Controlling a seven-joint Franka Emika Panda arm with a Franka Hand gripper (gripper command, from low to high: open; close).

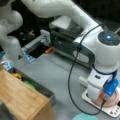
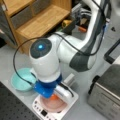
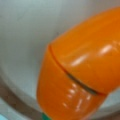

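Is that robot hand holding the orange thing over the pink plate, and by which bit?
It cannot be told. The gripper is down at the pink plate right by an orange toy, but its fingers are hidden, so neither grasp nor hold point shows.

A teal bowl (image 2: 22,79) sits on the grey table (image 1: 57,72) in a front view, near the view's left edge; its rim also shows at the bottom of a front view (image 1: 86,117). A wooden shelf unit (image 2: 37,20) occupies the top left. A metal box appliance (image 2: 106,93) stands at lower right. A wooden cabinet top (image 1: 20,98) fills lower left, an open drawer (image 1: 37,86) just beside it.
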